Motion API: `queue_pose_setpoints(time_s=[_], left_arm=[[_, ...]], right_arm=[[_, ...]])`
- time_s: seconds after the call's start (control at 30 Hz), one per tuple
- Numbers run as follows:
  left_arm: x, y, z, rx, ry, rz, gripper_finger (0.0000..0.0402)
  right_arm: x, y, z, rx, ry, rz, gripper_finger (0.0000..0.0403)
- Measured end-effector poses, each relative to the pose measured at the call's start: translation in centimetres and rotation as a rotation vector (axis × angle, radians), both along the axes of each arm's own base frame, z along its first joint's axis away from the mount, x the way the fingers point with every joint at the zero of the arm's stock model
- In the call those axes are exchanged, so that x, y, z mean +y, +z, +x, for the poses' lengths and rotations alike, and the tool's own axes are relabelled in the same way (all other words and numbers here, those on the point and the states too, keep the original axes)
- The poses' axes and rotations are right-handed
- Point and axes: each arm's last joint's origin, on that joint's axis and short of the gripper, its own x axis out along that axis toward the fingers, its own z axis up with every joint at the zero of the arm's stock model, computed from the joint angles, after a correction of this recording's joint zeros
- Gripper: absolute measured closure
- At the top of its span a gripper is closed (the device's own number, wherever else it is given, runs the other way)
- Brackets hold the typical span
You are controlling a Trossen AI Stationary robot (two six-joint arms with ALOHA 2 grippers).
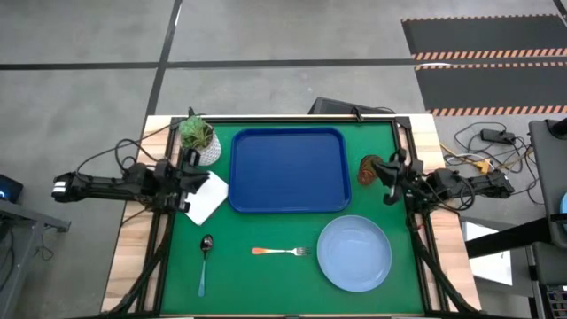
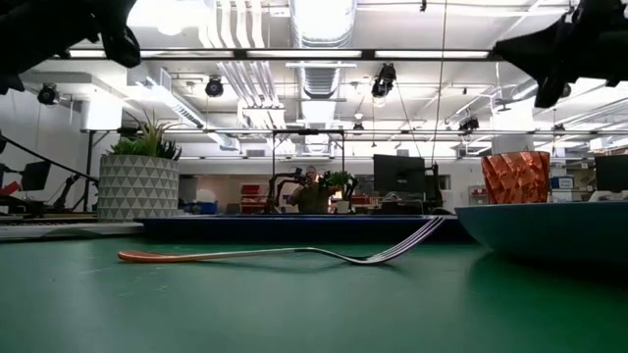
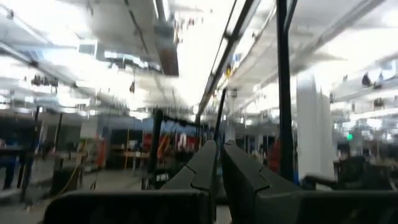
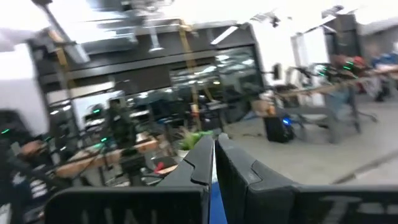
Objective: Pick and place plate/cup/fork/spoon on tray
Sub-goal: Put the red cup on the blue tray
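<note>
The deep-blue tray (image 1: 288, 170) lies on the green mat's far half. Near of it rest the light-blue plate (image 1: 354, 253), the orange-handled fork (image 1: 279, 252) and the blue-handled spoon (image 1: 205, 261), each flat on the mat. The dark-red cup (image 1: 370, 168) stands upright off the tray's right edge. My left gripper (image 1: 197, 182) hovers shut beside the tray's left edge, its fingers together in the left wrist view (image 3: 219, 158). My right gripper (image 1: 388, 175) is shut just right of the cup and raised above it (image 2: 561, 61); its wrist view shows the fingers closed (image 4: 214, 155).
A white pot with a green plant (image 1: 199, 142) stands at the tray's far left corner. A white flat sheet (image 1: 208, 197) lies under my left gripper. The mat (image 1: 266, 292) is framed by dark rails, with bare wood (image 1: 133, 257) at both sides.
</note>
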Motion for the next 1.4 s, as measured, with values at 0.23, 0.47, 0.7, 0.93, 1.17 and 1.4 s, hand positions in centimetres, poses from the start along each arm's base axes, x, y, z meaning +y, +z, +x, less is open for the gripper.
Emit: queue_pose_setpoints(time_s=[0.23, 0.47, 0.7, 0.93, 1.17, 1.4], left_arm=[[0.0, 0.9, 0.1, -0.038, -0.046, -0.091, 0.0394], [0.1, 3.5, 3.5, 0.051, -0.026, -0.151, 0.04], [0.2, 5.7, 10.9, 0.209, -0.007, -0.144, 0.0401], [0.2, 6.0, 17.6, 0.331, 0.026, -0.082, 0.0401], [0.2, 6.8, 22.3, 0.402, 0.03, -0.078, 0.0401], [0.2, 7.4, 27.2, 0.588, 0.046, -0.047, 0.0401]], right_arm=[[0.2, 1.1, -0.2, -0.034, 0.068, -0.033, 0.0394], [0.6, 3.7, -1.0, -0.108, 0.215, -0.146, 0.0394], [0.7, 4.2, -1.2, -0.116, 0.238, -0.201, 0.0394], [0.8, 4.9, -1.7, -0.163, 0.299, -0.257, 0.0394], [0.8, 5.2, -2.0, -0.171, 0.299, -0.286, 0.0394], [1.0, 5.9, -2.4, -0.204, 0.377, -0.314, 0.0394]])
